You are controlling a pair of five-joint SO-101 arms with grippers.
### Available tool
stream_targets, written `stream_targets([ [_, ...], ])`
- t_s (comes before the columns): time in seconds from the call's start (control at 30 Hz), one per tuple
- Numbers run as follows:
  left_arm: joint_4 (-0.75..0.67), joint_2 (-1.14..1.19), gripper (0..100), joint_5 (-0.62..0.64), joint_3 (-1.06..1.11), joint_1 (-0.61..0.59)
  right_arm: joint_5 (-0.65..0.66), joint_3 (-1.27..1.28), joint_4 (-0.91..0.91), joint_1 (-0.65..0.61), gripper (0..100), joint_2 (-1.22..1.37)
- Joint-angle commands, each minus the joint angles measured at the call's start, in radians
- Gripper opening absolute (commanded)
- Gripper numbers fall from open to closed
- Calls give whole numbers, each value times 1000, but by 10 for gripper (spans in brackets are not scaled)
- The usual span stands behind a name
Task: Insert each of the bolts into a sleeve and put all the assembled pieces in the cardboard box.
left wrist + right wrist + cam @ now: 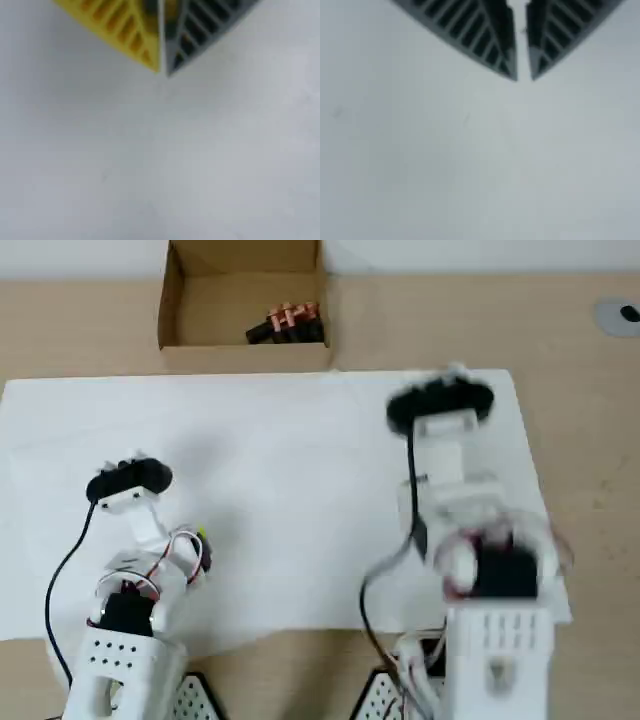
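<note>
The cardboard box [200, 310] stands at the table's far edge, left of centre. Several assembled pieces [287, 323], black with copper-coloured parts, lie together in its right-hand corner. My left gripper [162, 70], one finger yellow and one grey, is shut with its tips touching, just above bare white sheet. The left arm [130, 480] is over the sheet's near left part. My right gripper [522, 77] has two grey fingers with only a thin slit between them and holds nothing. The right arm [440, 405] is over the sheet's right side, nearer the box.
A white sheet [280, 490] covers most of the wooden table [560, 330]. A small grey disc [618, 316] sits at the far right edge. Both arm bases and their cables take up the near edge.
</note>
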Motion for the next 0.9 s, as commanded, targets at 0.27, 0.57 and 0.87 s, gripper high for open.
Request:
stream_targets([
  [0.27, 3, -5, 6, -8, -8, -17, 21, 633, -196, 47, 12, -665],
  [0.57, 3, -5, 6, -6, -9, -17, 5, 759, -152, 48, 12, -728],
  [0.87, -2, -5, 6, -6, -9, -17, 8, 757, -133, 48, 12, -728],
])
